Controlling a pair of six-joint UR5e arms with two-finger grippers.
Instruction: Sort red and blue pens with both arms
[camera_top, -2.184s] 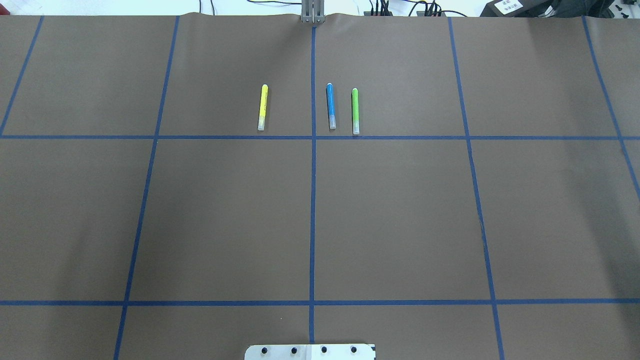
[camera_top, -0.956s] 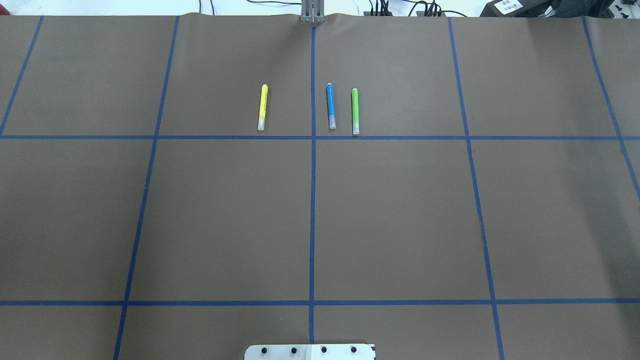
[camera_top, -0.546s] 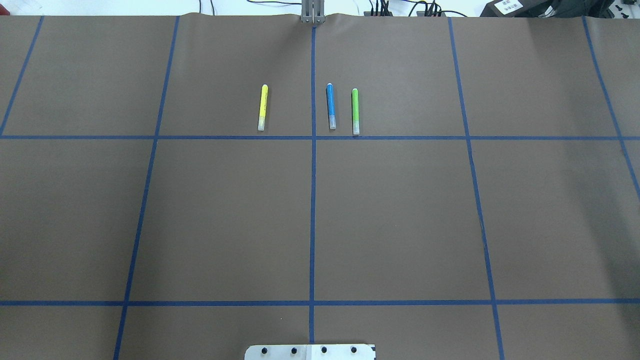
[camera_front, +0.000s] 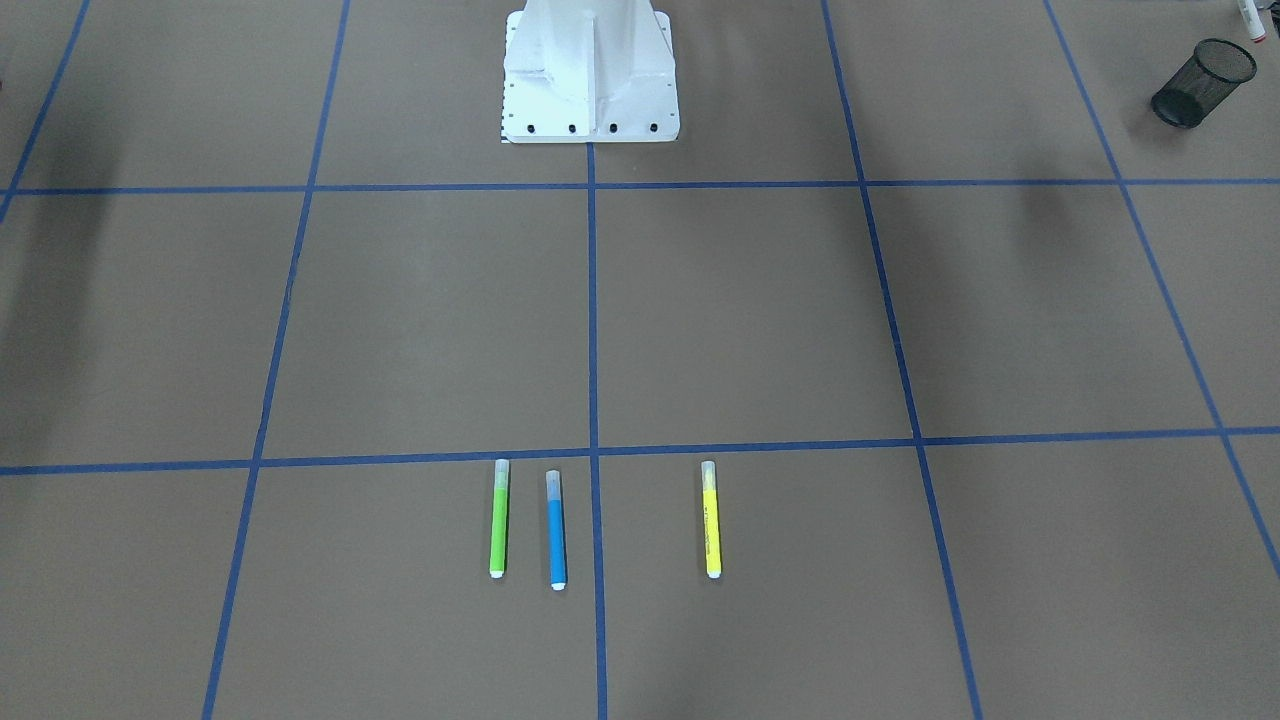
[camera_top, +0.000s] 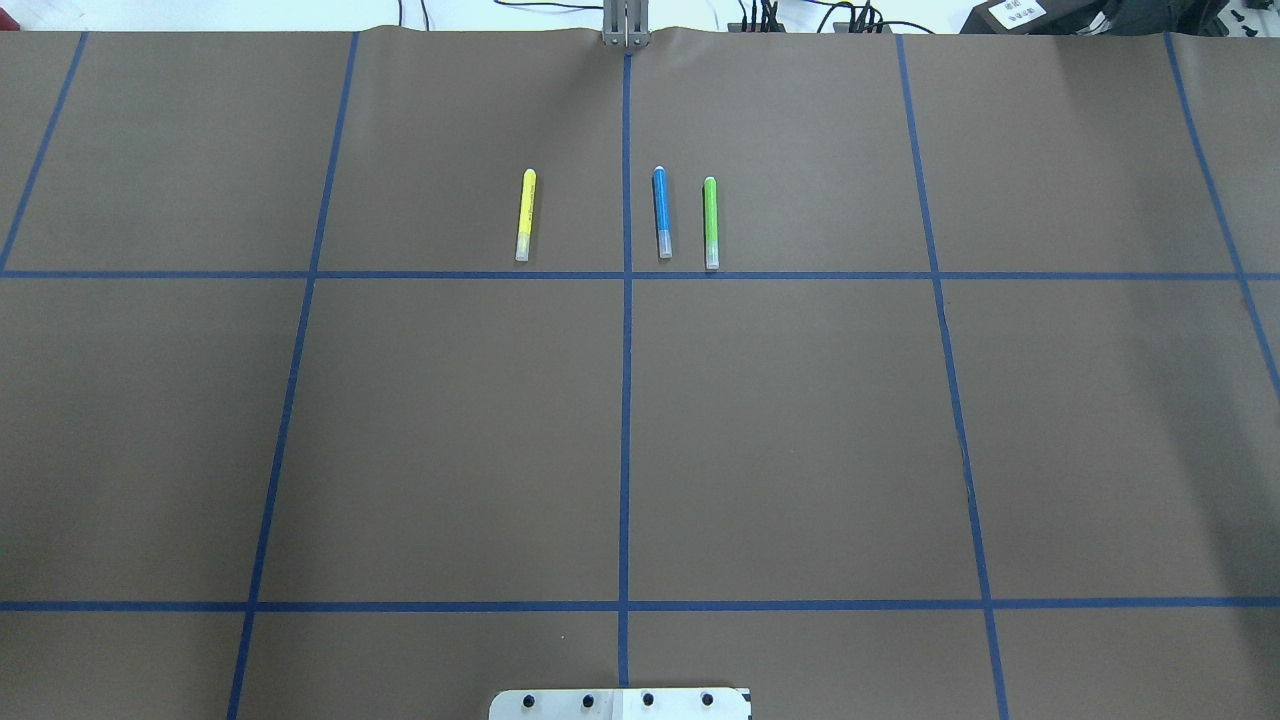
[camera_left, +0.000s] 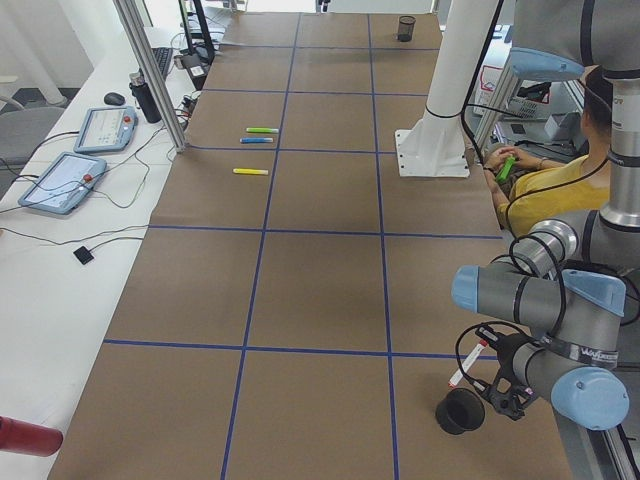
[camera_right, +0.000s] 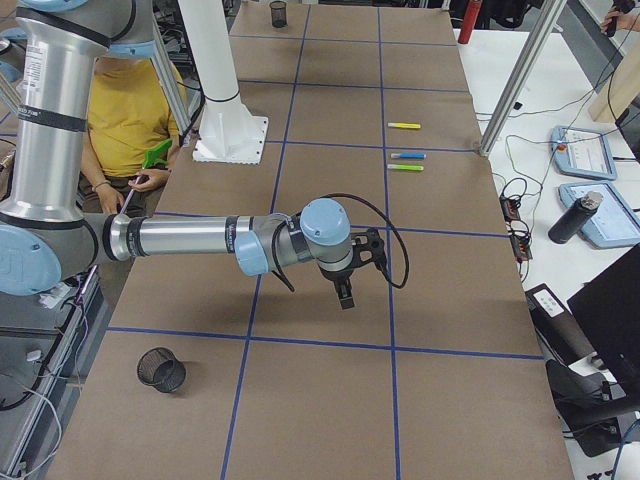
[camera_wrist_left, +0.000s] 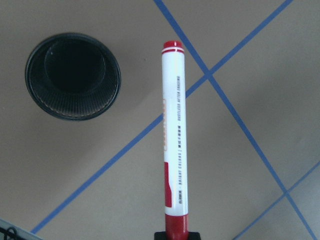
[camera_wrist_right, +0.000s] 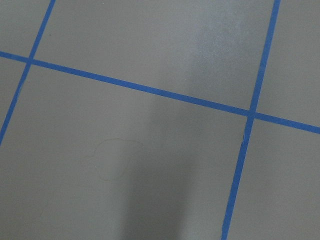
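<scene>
The red pen (camera_wrist_left: 174, 125), white-barrelled with a red cap and red end, is held by my left gripper (camera_wrist_left: 176, 234), which is shut on its capped end. It hangs beside and above a black mesh cup (camera_wrist_left: 73, 76) near the robot's left table end. In the exterior left view the pen (camera_left: 466, 365) stands just over the cup (camera_left: 460, 412). The blue pen (camera_top: 661, 212) lies on the far table between a yellow pen (camera_top: 525, 215) and a green pen (camera_top: 710, 222). My right gripper (camera_right: 344, 290) hovers over bare table; I cannot tell whether it is open or shut.
A second black mesh cup (camera_right: 162, 370) stands near the robot's right table end. The white robot base (camera_front: 590, 70) sits mid-table on the robot's side. A seated person in a yellow shirt (camera_right: 128, 110) is behind the robot. Blue tape lines grid the brown table.
</scene>
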